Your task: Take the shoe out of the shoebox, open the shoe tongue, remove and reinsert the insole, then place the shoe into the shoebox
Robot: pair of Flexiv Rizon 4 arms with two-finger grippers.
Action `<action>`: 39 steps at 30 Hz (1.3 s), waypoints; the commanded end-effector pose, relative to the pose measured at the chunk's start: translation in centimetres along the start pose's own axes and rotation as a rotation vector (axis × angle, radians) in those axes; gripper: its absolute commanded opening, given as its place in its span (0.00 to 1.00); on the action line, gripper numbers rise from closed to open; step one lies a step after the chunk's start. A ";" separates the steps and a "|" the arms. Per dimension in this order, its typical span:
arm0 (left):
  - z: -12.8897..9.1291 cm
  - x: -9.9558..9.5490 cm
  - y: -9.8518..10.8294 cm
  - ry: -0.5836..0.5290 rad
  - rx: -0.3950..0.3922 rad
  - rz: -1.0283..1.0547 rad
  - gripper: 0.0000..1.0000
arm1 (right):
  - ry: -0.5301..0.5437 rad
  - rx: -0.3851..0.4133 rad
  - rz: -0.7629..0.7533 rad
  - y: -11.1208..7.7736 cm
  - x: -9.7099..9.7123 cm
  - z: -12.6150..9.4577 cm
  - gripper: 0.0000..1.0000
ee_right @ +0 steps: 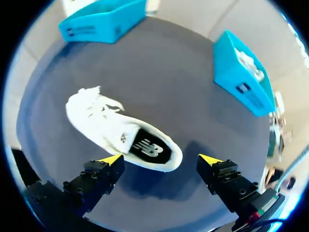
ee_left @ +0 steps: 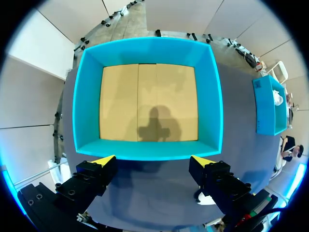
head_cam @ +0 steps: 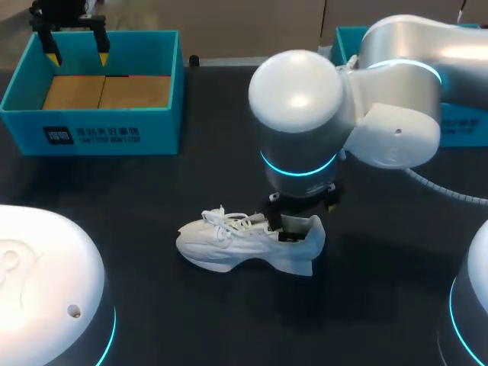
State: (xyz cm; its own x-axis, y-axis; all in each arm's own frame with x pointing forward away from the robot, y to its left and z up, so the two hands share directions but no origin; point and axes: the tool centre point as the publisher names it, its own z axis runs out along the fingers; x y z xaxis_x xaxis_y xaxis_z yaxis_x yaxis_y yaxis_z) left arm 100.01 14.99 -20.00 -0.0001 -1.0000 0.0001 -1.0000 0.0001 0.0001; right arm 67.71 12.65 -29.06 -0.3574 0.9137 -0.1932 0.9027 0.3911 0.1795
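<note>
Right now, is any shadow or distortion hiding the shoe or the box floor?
Left wrist view: fisheye bows the shoebox walls, and the left tool's shadow darkens part of its cardboard floor, yet it reads fine. Right wrist view: the shoe is clear, a shadow beside its heel. Head view: the right arm overlaps the front of the shoe's opening.

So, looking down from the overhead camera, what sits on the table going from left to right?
shoebox → shoe → second blue box, which is partly hidden.
</note>
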 end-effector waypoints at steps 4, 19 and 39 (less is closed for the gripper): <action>0.0 0.0 0.0 0.000 0.000 0.000 1.00 | 0.253 -0.166 -0.559 0.4 -0.7 -1.2 1.00; 0.0 0.0 0.0 0.000 0.000 0.000 1.00 | 0.313 -0.203 -0.736 0.8 -0.3 -1.5 1.00; 0.0 0.0 0.0 0.000 0.000 0.000 1.00 | 0.407 -0.452 -0.848 -1.7 -5.2 -0.4 1.00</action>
State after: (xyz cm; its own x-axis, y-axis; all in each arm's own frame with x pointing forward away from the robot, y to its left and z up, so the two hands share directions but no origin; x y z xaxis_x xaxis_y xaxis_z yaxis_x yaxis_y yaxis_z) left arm 100.01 14.99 -20.00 -0.0001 -1.0000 0.0000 -1.0000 0.0001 0.0000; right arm 68.51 10.12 -27.87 -0.9534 0.2860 -0.0957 0.2561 0.9354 0.2437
